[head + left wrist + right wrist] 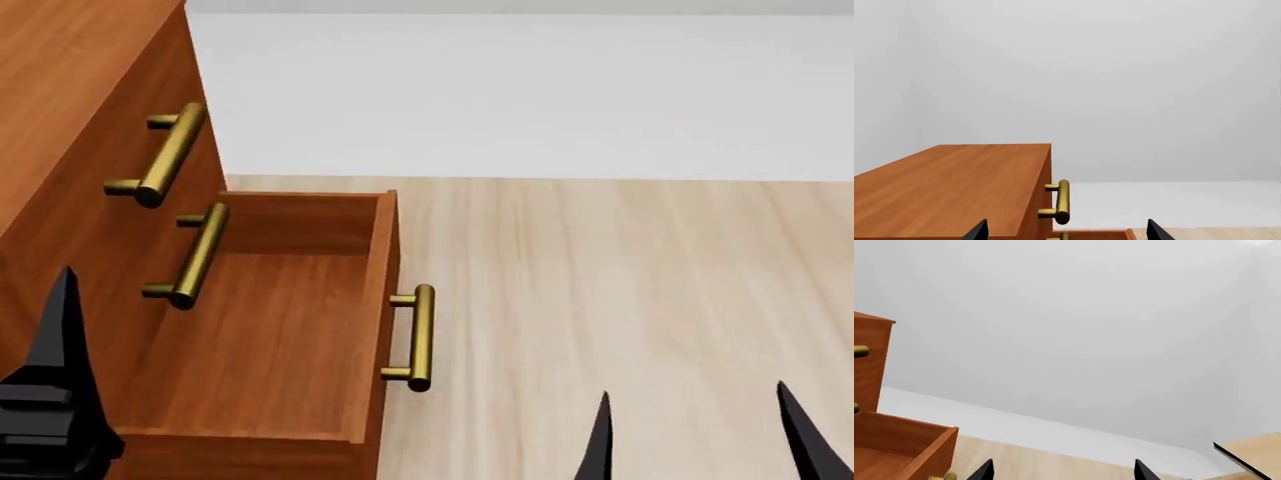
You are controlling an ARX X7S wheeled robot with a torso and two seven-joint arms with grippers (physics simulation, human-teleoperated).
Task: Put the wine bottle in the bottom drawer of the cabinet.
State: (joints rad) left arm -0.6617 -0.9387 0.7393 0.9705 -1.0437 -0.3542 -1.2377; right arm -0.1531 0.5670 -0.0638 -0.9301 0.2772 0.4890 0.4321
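The wine bottle is not seen in any of the three views, so its place cannot be told. The bottom drawer point(267, 330) is seen pulled out from the cabinet point(80, 90) in the head view, its flat wood floor bare and its brass bar handle point(416, 338) standing out from its front. Above it, two closed drawer fronts are seen, each with a like brass handle point(167, 155).

The left gripper point(54, 400) is held low at the left of the head view, just in front of the cabinet's face and beside the open drawer's near corner; one dark pointed finger point(60, 320) is raised upward. In the left wrist view two black fingertips point(977, 231) are seen well apart, with nothing between them, and the cabinet top and a brass handle lie beyond them.

The right gripper point(694, 440) is held over the pale wood floor point(641, 280), to the right of the drawer and apart from it. Its two dark fingers point(601, 440) point upward and are spread, with nothing clasped. In the right wrist view the same spread tips point(984, 471) are seen, with the drawer's corner point(934, 440) off to one side and a white wall point(1087, 330) behind.
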